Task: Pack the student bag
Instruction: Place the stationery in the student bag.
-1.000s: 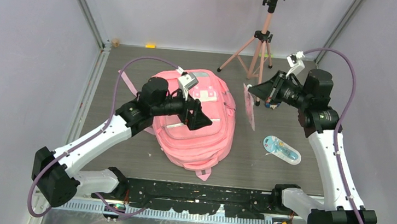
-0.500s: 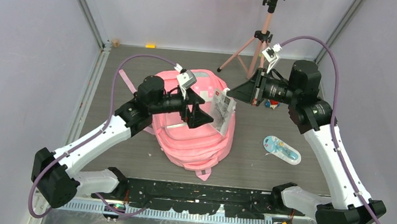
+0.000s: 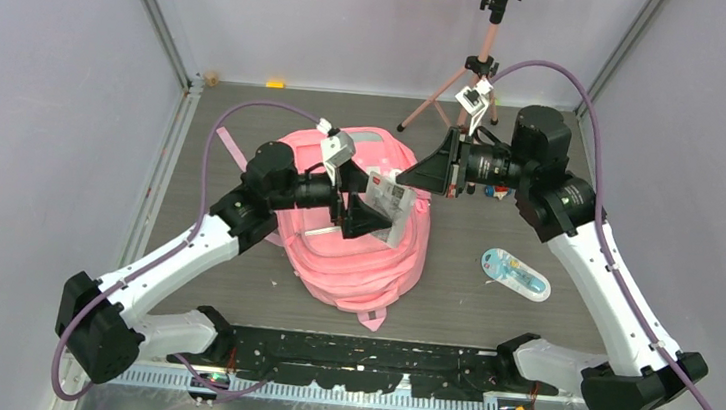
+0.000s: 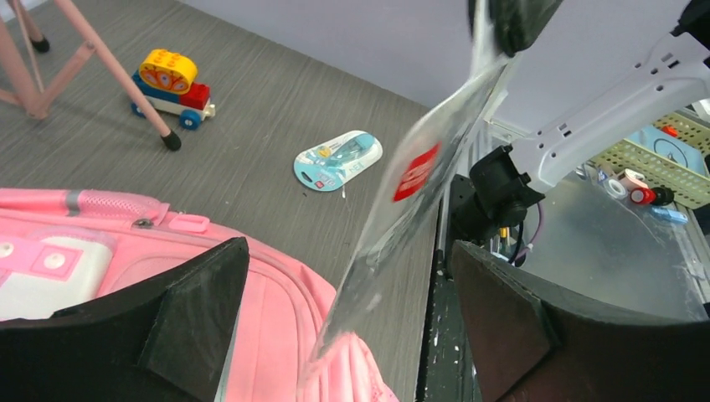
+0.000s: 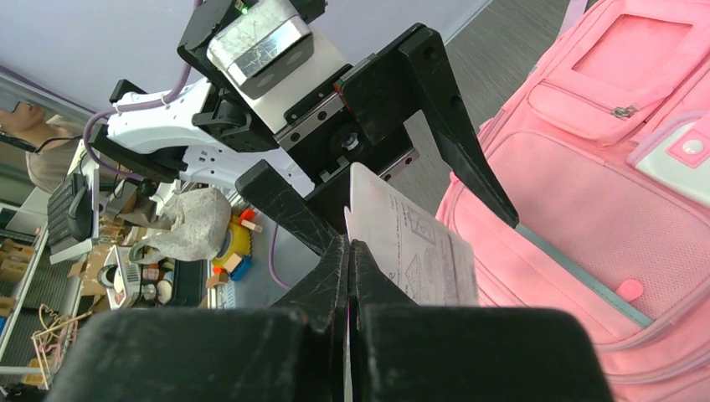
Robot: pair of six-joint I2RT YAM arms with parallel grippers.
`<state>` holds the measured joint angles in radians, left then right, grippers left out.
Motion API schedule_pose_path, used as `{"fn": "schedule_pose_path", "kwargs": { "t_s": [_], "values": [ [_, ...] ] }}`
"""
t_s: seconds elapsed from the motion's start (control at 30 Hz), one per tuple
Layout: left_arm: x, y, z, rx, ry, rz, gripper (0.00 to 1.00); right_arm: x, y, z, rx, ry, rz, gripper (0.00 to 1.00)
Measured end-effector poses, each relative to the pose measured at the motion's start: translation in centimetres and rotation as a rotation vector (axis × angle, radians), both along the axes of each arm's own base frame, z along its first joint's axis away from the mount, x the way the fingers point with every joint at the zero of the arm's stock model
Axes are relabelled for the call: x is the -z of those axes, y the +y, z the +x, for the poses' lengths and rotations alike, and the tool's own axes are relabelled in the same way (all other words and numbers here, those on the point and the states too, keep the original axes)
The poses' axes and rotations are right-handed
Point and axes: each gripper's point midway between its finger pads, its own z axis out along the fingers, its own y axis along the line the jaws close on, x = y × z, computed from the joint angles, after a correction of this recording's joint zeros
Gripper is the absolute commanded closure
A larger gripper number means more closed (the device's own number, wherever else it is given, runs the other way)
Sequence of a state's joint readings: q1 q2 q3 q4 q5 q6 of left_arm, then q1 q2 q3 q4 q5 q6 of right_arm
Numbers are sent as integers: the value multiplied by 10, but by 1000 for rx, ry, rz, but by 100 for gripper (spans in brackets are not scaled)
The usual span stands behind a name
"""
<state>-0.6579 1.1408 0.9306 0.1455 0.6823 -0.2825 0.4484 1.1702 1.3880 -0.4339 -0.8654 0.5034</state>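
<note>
Student bag (image 3: 354,254) lies flat on the table (image 3: 245,133), front pockets up, left of the middle, its bottom toward the near edge.

Right gripper (image 3: 414,181): jaws pinched tight on one edge of a flat packet (image 3: 389,203), which hangs edge-down over the bag's right side. Holding it by the rim leaves most of the sheet free, likely so that it can be handed over or slid into a pocket.

Left gripper (image 3: 371,203): jaws spread wide, holding nothing. It hovers over the bag, and the packet's free end stands between its fingers (image 4: 192,310), which looks like readiness to receive or steady it. I cannot tell if there is contact.

Writing: a red label (image 4: 416,172) on the packet is blurred and unreadable. The right wrist view shows fine print on its back, too small to read. The blister pack (image 3: 515,273) toward the table's right edge shows no legible brand.
</note>
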Motion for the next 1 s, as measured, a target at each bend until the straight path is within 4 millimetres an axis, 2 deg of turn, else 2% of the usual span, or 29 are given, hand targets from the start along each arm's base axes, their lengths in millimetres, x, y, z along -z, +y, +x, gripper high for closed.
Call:
{"fn": "schedule_pose_path", "kwargs": {
  "t_s": [0.1, 0.17, 0.2, 0.27, 0.3, 0.43, 0.5, 0.53, 0.57, 0.63, 0.7, 0.83, 1.0],
  "values": [
    [-5, -2, -5, 36, -8, -19, 39, 1, 3, -1, -12, 6, -2, 99],
    [-8, -4, -9, 61, -3, -32, 68, -1, 3, -1, -14, 3, 0, 99],
    [-8, -5, -11, 75, 2, -36, 80, -1, 4, 0, -14, 1, 0, 99],
    [-7, -7, -14, 100, 21, -42, 96, -2, 4, 0, -13, -1, 0, 99],
    [-7, -8, -16, 111, 34, -44, 100, -1, 3, 1, -7, -2, -4, 99],
    [-5, -9, -23, 148, 59, -56, 100, 4, 2, 9, 36, -9, -29, 99],
    [0, -8, -26, 152, 80, -57, 100, 8, 1, 12, 50, -9, -42, 85],
    [2, -7, -27, 152, 93, -59, 100, 10, 0, 13, 57, -7, -50, 70],
    [4, -6, -29, 151, 104, -63, 100, 12, 0, 14, 58, -7, -56, 62],
    [8, -3, -34, 148, 135, -72, 100, 14, 0, 15, 65, -17, -61, 37],
    [7, 0, -38, 135, 164, -90, 100, 17, 0, 16, 68, -24, -62, 25],
    [-2, 5, -38, 84, 203, -140, 100, 33, -1, 15, 64, -19, -70, 18],
    [-16, 11, -35, 22, 215, -183, 100, 45, 0, 4, 23, 6, -51, 18]
  ]
}}
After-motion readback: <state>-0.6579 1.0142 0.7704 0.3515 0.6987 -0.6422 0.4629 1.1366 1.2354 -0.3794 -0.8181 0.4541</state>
